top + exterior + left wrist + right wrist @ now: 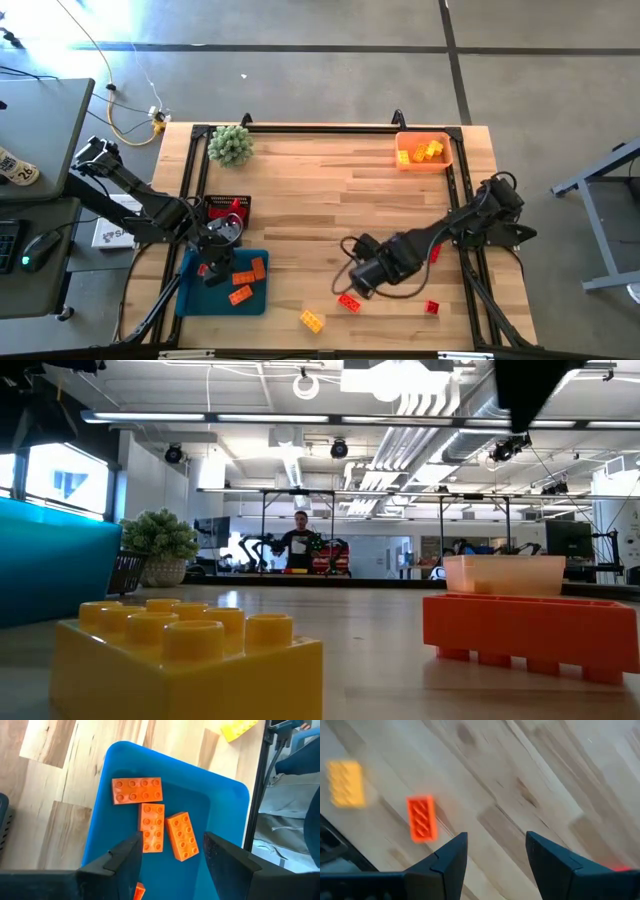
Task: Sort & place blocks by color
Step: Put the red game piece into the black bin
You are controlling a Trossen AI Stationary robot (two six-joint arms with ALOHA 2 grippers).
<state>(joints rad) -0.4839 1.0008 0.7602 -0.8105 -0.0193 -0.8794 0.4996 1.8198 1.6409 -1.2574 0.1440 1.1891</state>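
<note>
My left gripper (pixel 172 857) hangs over the blue tray (pixel 220 805) at the table's front left, jaws open and holding nothing. Three orange blocks (pixel 150 820) lie flat in the tray just ahead of my fingertips, studs up: one long brick crosswise, two more touching side by side below it. A scrap of another orange piece shows between my fingers.

My right gripper (pixel 495 852) is well above the bare wood near the front middle, jaws open and empty. A red block (pixel 422 818) lies ahead and off to one side of the jaws, with a yellow block (pixel 346 783) further out the same way. Another red block (pixel 431 307) sits alone near the right front edge. More yellow blocks (pixel 428 151) rest in the orange bin (pixel 424 164) at the back right.
</note>
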